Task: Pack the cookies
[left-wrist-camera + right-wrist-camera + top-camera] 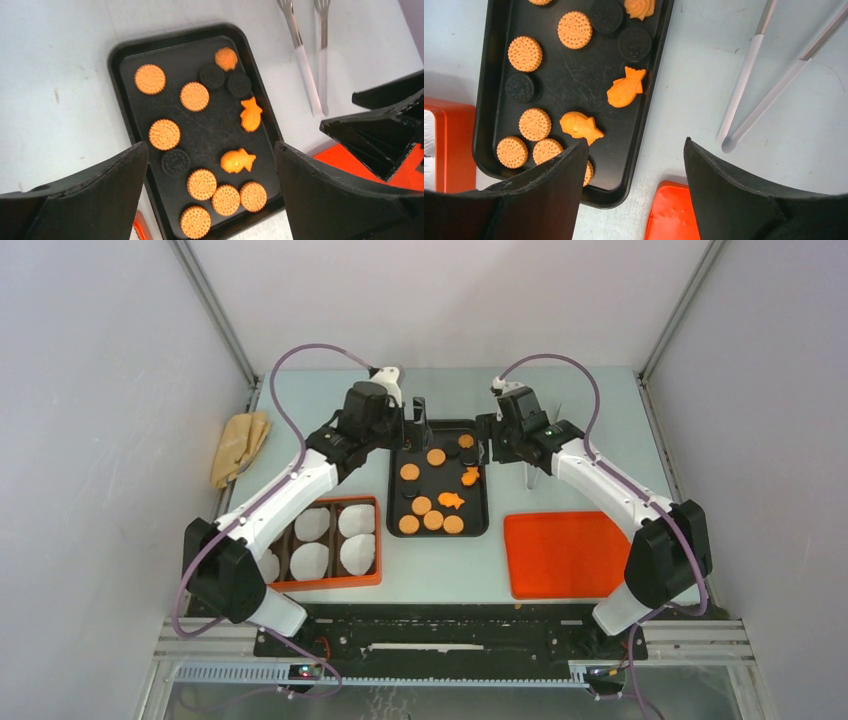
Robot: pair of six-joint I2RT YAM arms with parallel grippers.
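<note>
The cookies lie on a black tray (pixel 392 528) at the table's middle: several round orange-brown ones (pixel 150 79), fish-shaped orange ones (pixel 237 161) and dark round ones (pixel 175 162). My left gripper (pixel 418 424) hangs open and empty over the tray's far left corner; in its wrist view (pixel 210 150) the jaws stand wide apart above the cookies. My right gripper (pixel 487 438) is open and empty over the tray's far right edge. In the right wrist view (pixel 636 141) the jaws straddle the tray's rim (pixel 644 125), with a fish cookie (pixel 626 88) beyond them.
An orange box (pixel 330 583) with white paper liners (pixel 312 524) stands left of the tray. An orange lid (pixel 565 553) lies to the right. Metal tongs (pixel 305 65) lie on the table right of the tray, under the right arm. A yellow cloth (pixel 240 445) lies at the far left.
</note>
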